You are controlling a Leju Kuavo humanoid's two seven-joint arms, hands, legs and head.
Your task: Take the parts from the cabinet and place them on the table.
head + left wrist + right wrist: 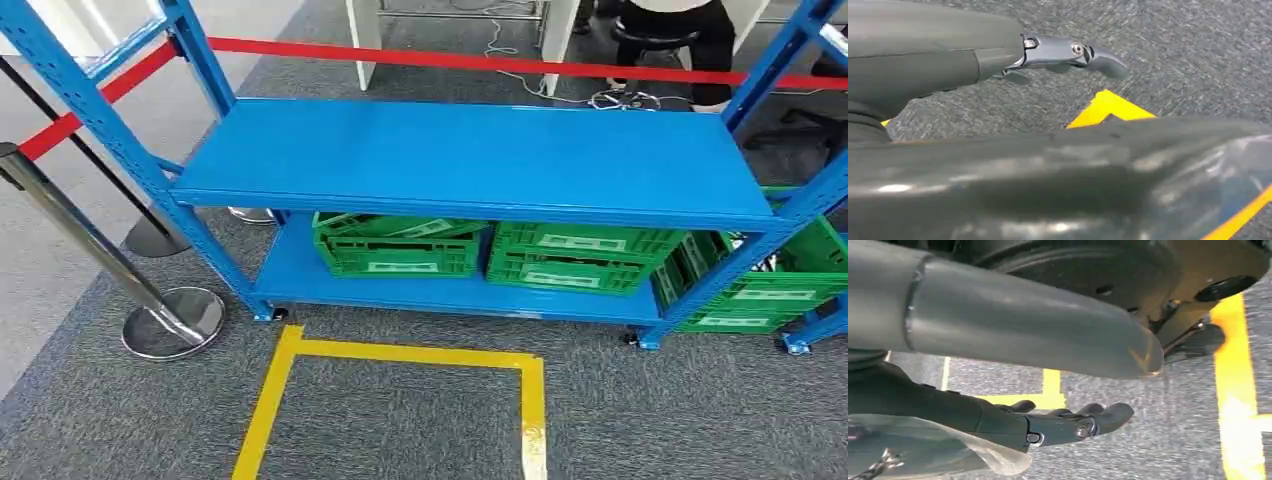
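- Ahead, a blue metal cabinet [470,160] of open shelves stands on grey carpet [400,420]; its upper shelf is a bare blue sheet.
- On the lower shelf two stacks of two green crates [400,245] sit side by side, touching or nearly so; the upper left crate tilts a little.
- More stacked green crates stand on the floor just past the cabinet's right post, by the neighbouring blue rack; dark and shiny parts [765,262] lie in a top one, too small to tell apart.
- Each crate carries a pale label on its front; the writing is too small to read.
- The blue corner posts stand in front of the crates at either end of the lower shelf.
- Yellow tape [400,352] marks a square-cornered outline on the carpet just before the cabinet.
- A red barrier strap [450,58] runs behind the cabinet; a chromed stanchion [165,320] leans on its round base at the left.
- Beyond the strap are white desk legs, floor cables and a person seated on a stool [655,40].
- The left hand [1068,52] hangs over the carpet near the yellow tape, fingers stretched out, holding nothing.
- The right hand [1063,425] hangs over carpet and tape as well, fingers lightly curved and apart, with nothing in them; a clear plastic film lies beside it.
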